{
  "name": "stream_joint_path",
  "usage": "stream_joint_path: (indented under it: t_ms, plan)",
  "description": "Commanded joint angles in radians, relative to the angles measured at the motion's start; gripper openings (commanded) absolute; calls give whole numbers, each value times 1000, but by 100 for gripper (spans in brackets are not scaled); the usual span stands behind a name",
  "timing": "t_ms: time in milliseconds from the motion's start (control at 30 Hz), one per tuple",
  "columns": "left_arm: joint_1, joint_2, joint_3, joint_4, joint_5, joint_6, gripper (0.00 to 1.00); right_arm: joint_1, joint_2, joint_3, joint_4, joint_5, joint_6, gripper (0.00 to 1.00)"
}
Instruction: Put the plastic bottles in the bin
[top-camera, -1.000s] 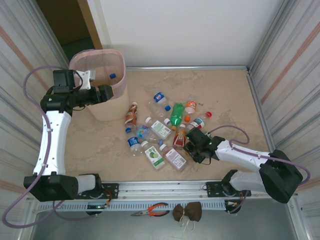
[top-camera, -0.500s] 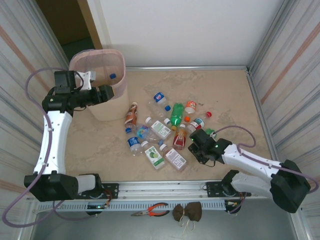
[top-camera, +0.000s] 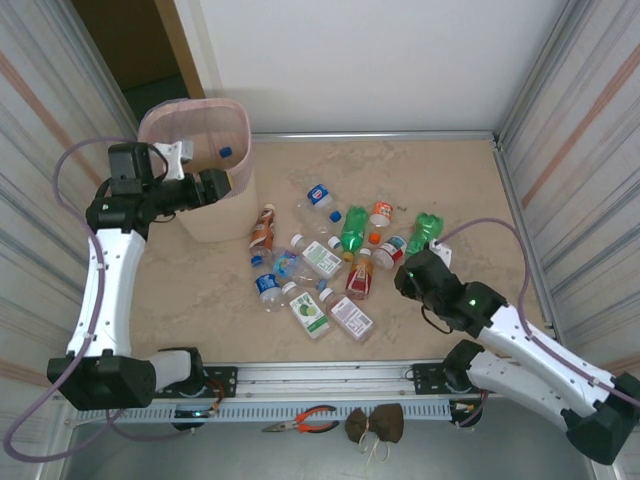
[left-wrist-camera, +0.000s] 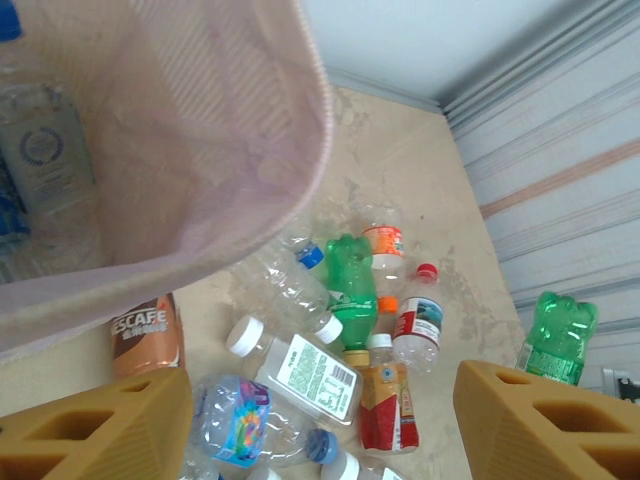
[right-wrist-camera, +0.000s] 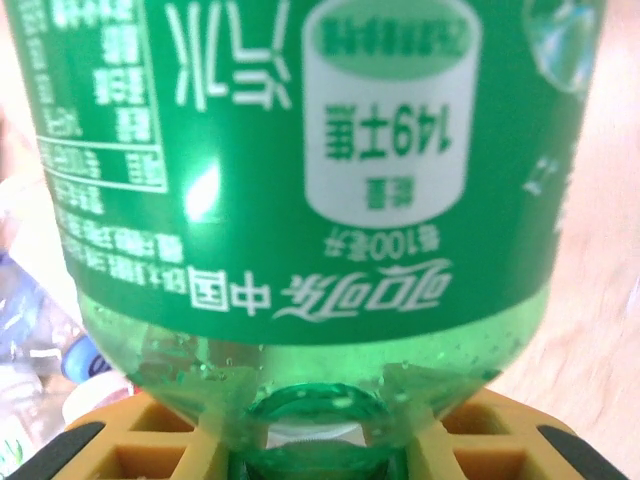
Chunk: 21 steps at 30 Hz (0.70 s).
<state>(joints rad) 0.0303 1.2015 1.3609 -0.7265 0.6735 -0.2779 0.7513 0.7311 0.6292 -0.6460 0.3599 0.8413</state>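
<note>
Where the overhead camera looks down on the surface (top-camera: 450, 190), we see the right fingers (top-camera: 412, 268) closed on a green bottle (top-camera: 424, 232), which juts from them toward the far side, just right of the heap of plastic bottles (top-camera: 320, 262). That heap lies mid-surface: clear, green and orange-red bottles with blue, white and orange caps. The bin (top-camera: 195, 108), pale pink above and cream below, stands at the far left with a blue-capped bottle (top-camera: 225, 153) inside. The left fingers (top-camera: 215, 186) hang at the bin's near right wall, holding nothing.

In the left wrist view, we find the left fingers (left-wrist-camera: 100, 430) spread wide apart at the bottom edge, with nothing between them. The bin's pink mesh wall (left-wrist-camera: 200, 120) is at upper left, with clear bottles (left-wrist-camera: 40, 140) showing inside the bin. Below lies the heap (left-wrist-camera: 340, 330): a green bottle with a yellow cap, a brown coffee bottle and several clear ones with labels. The gripped green bottle (left-wrist-camera: 555, 335) stands apart at the far right, its lobed base uppermost.

In the right wrist view, the green bottle (right-wrist-camera: 320, 180) is very close, its green label printed in white and seen upside down. The right fingers (right-wrist-camera: 130, 450) press on either side of its narrowing shoulder and neck.
</note>
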Motion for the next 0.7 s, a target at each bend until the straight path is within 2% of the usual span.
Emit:
stream_joint_path:
  t_ms: [0,267,367,467,533,667]
  plan:
    - [-12,-28,0,41,68,13,70,-24,-57,23,82,16,-478,15]
    - [-88,-41,42,8,80,110,69,-103,-75,55,205,-61,-1144,11]
    - [-123,-37,64,-12,100,132,69,-107,-43,94,214,-79,-1343,10]
    - [-166,-31,83,-32,115,154,69,-107,5,138,212,-88,-1525,3]
    - [-200,-24,106,-63,99,177,69,-109,38,163,210,-89,-1635,0]
    - [-274,-6,157,-141,51,235,69,-107,81,198,228,-84,-1871,0]
